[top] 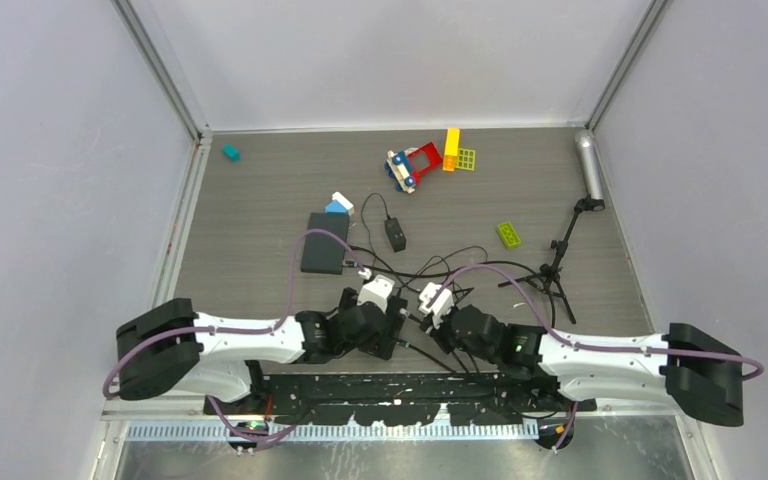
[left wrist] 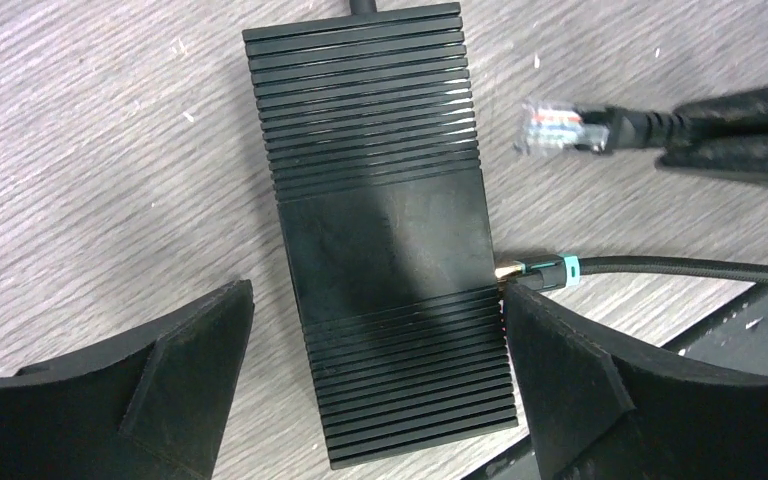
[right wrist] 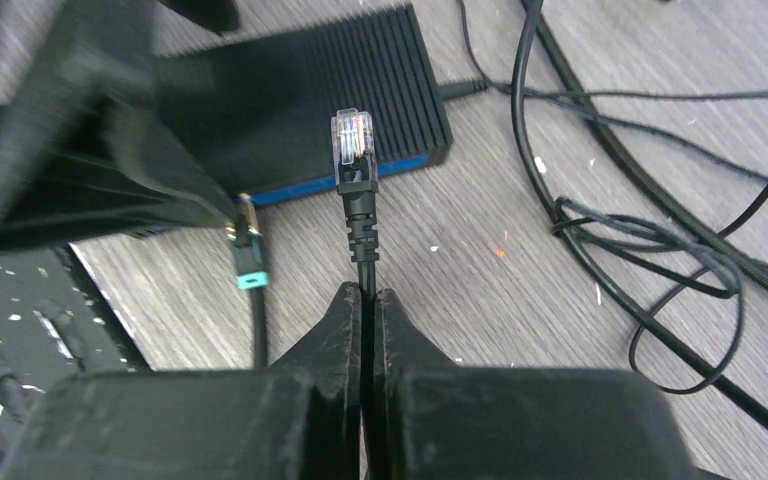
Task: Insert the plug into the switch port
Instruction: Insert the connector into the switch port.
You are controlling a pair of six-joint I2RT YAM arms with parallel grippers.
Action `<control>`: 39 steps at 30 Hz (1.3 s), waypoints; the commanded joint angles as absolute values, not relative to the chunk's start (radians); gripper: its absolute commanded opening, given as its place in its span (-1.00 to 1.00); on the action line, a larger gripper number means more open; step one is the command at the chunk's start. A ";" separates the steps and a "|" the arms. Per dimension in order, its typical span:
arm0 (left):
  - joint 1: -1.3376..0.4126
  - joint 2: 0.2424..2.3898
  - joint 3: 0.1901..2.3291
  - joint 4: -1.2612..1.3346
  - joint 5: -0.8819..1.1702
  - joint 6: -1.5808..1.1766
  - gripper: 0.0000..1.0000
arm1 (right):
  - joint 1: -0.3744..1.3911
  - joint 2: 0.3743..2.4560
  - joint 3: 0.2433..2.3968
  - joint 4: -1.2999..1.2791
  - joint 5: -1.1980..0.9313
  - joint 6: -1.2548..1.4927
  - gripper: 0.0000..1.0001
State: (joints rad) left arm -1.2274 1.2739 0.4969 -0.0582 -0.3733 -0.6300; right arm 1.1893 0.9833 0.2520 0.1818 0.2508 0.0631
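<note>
The switch [left wrist: 380, 230] is a black ribbed box lying flat on the wood-grain table, also seen in the top view [top: 323, 256]. My left gripper [left wrist: 376, 295] is open and straddles the switch's near end, one finger on each side. The left finger stands clear of the box and the right finger is close against its edge. The plug [right wrist: 352, 140] is a clear connector on a black cable. My right gripper [right wrist: 368, 292] is shut on that cable just behind the plug. The plug hangs a short way from the switch's blue port side [right wrist: 400, 165], not touching it.
A teal-collared cable [left wrist: 550, 270] with a gold tip meets the switch's side. Loose black cables [right wrist: 650, 240] tangle on the table to the right. Farther back are toy bricks [top: 430, 160], a teal block [top: 231, 152], a black adapter [top: 395, 234] and a microphone stand [top: 560, 260].
</note>
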 commanded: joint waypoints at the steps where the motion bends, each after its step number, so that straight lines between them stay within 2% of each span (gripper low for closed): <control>1: -1.238 1.329 0.539 -0.050 -0.448 -0.641 0.88 | 1.194 0.869 0.251 0.162 0.222 0.107 -0.99; 3: -1.238 1.329 0.539 -0.058 -0.450 -0.642 0.72 | 1.194 0.830 0.246 0.145 0.208 0.114 -0.99; 5: -1.239 1.313 0.535 -0.083 -0.451 -0.642 0.64 | 1.195 0.814 0.257 0.119 0.196 0.119 -0.99; 11: -1.238 1.173 0.475 -0.165 -0.458 -0.617 0.60 | 1.196 0.780 0.296 0.021 0.180 0.143 -0.99; 14: -1.238 1.088 0.445 -0.186 -0.460 -0.610 0.68 | 1.195 0.746 0.289 0.017 0.223 0.147 -0.99; 18: -1.237 0.977 0.414 -0.186 -0.456 -0.592 0.99 | 1.195 0.795 0.291 0.058 0.191 0.143 -0.99; 24: -1.237 0.855 0.405 -0.165 -0.452 -0.575 0.99 | 1.194 1.029 0.273 0.271 0.185 0.172 -0.99; 29: -1.220 0.836 0.386 -0.097 -0.483 -0.585 0.98 | 1.196 1.129 0.237 0.401 0.208 0.196 -0.99; 35: -1.124 0.930 0.369 0.023 -0.416 -0.679 0.91 | 1.195 1.150 0.213 0.410 0.215 0.197 -0.99; 39: -1.109 1.037 0.386 0.100 -0.388 -0.692 0.95 | 1.196 1.157 0.214 0.401 0.202 0.211 -0.99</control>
